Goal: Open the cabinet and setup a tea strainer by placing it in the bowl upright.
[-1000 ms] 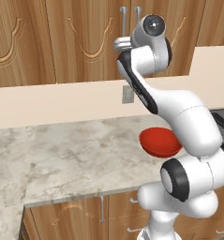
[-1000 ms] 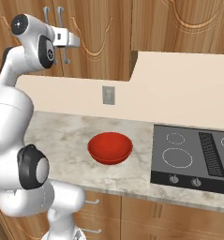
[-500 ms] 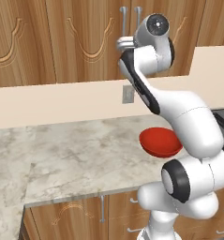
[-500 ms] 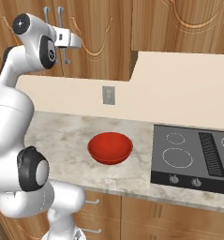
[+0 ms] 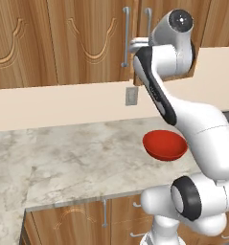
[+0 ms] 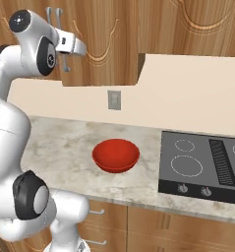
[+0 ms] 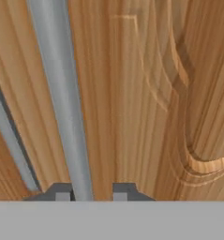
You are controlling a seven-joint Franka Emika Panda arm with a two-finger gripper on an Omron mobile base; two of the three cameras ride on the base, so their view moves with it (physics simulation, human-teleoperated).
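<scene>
The bowl [image 6: 115, 155] is sitting on the bench [image 6: 65, 147], left of the stove [image 6: 202, 167]; the cabinet [image 5: 87, 43] is hanging above, behind it.

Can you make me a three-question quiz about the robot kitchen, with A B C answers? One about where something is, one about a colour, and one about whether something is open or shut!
1. Where is the bowl?
A. on the counter, left of the stove
B. on the stove
C. inside the cabinet

2. What colour is the bowl?
A. blue
B. red
C. white

3. Are the cabinet doors open or shut?
A. both wide open
B. one taken off
C. one a little open

Answers:
1. A, because the right base view shows it sitting on the marble top beside the black cooktop.
2. B, because it is glossy red in both base views.
3. C, because the right-hand door is a little open, while the tool sits at a silver handle with a finger on each side of the bar.
</scene>
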